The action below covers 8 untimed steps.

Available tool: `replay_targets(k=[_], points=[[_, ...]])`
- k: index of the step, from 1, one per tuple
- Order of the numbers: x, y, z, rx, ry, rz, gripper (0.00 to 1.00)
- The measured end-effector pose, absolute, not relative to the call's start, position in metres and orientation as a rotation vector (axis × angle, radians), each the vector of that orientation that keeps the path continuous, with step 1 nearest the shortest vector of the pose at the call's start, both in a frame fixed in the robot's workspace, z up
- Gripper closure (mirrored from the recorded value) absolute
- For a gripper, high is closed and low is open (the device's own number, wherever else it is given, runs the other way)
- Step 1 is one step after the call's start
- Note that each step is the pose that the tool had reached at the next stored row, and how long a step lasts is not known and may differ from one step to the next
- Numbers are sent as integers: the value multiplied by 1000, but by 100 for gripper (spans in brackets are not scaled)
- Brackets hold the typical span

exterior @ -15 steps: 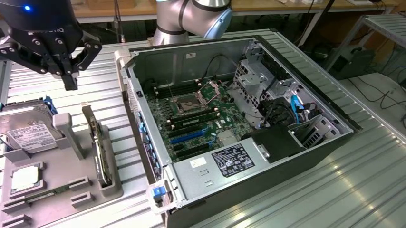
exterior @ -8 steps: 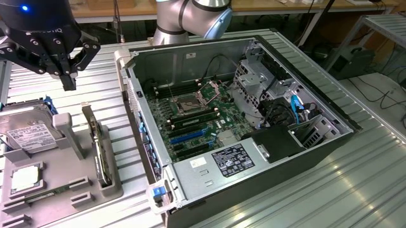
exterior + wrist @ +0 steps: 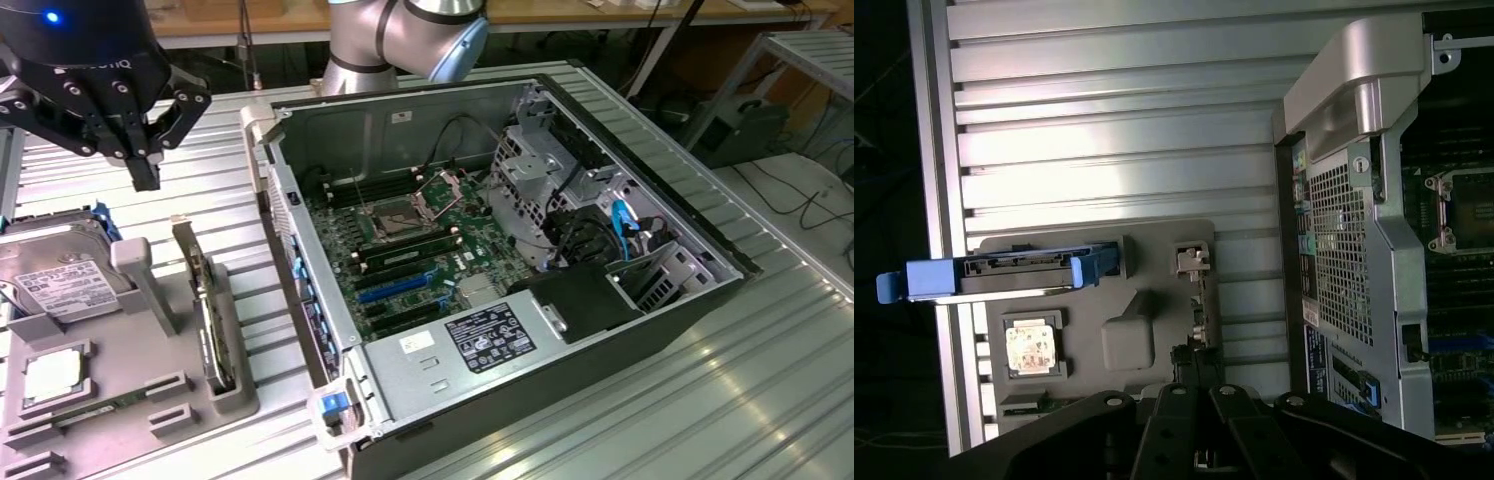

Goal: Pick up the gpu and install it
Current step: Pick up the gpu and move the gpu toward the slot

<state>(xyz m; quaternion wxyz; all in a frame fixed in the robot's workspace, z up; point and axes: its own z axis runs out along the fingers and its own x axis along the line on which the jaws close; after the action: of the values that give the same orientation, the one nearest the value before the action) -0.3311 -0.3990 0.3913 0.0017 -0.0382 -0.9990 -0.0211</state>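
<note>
The gpu (image 3: 202, 295) is a thin dark card with a silver bracket, standing on edge in a slot of the grey holder (image 3: 227, 400) at the exterior view's left. My gripper (image 3: 144, 178) hangs shut and empty above the holder's far end, a little above and behind the card. In the wrist view the gpu (image 3: 1199, 300) shows edge-on just beyond my shut gripper (image 3: 1194, 378). The open computer case (image 3: 307, 130) lies beside the holder, with its motherboard (image 3: 441, 250) and blue card slots (image 3: 394, 290) exposed.
On the same holder sit a silver hard drive (image 3: 60, 275) in a blue carrier, a processor chip (image 3: 54, 375) and a green memory stick (image 3: 94, 408). The ribbed metal table (image 3: 747, 380) carries everything. The case wall (image 3: 1354, 200) stands close beside the holder.
</note>
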Motion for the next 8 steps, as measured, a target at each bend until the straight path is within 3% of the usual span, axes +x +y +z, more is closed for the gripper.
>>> replay_targets(k=[3,6,8], points=[[-331,-399,391,-120,-3135,-66,89],[-331,-399,391,-120,-3135,-66,70],[-331,-399,391,-120,-3135,-66,64]])
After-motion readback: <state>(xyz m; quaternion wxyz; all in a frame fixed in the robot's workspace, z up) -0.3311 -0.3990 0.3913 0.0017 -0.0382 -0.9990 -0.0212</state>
